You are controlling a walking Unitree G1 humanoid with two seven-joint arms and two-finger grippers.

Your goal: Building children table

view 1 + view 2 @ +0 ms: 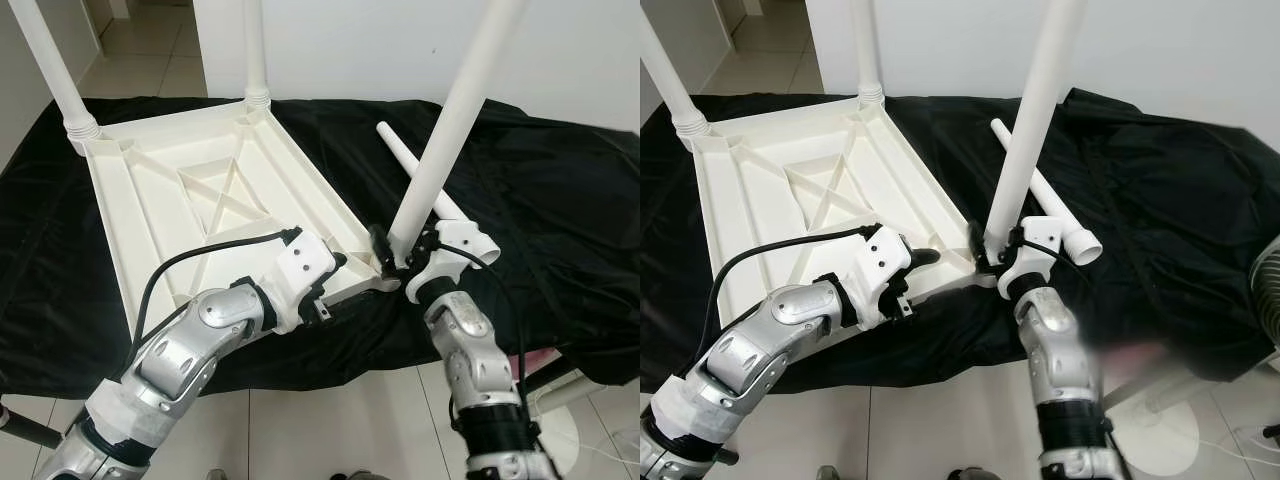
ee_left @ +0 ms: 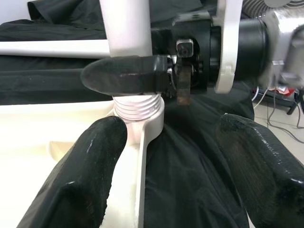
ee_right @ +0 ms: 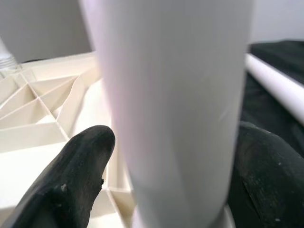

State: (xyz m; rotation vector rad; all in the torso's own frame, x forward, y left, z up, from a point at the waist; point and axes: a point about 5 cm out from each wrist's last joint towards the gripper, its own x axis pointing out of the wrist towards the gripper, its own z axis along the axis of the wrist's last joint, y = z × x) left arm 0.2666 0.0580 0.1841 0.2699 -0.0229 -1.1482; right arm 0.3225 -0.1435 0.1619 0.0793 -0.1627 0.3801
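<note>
- A black cloth (image 1: pixel 520 190) is covering the counter, with pale tiled floor (image 1: pixel 330 420) showing below and a white wall behind.
- The white children's table top (image 1: pixel 200 190) is lying upside down on the cloth, its ribbed underside facing up; two legs are already standing in the far corners, (image 1: pixel 50 70) and (image 1: pixel 254 50).
- The right end effector (image 1: pixel 400 258) is closing its fingers around the base of a third leg (image 1: pixel 450 120), holding it nearly upright, tilted a little, at the near right corner.
- In the left wrist view the leg's threaded end (image 2: pixel 137 107) is sitting in the corner socket (image 2: pixel 152 128), threads partly exposed.
- The left end effector (image 2: pixel 166 166) is resting open at that corner, one finger (image 2: pixel 90 161) on either side of the table top's edge, gripping nothing.
- A fourth leg (image 1: pixel 420 180) is lying loose on the cloth just behind.
- The step in hand appears to be screwing in the third leg; next, it probably needs turning until the threads disappear.
</note>
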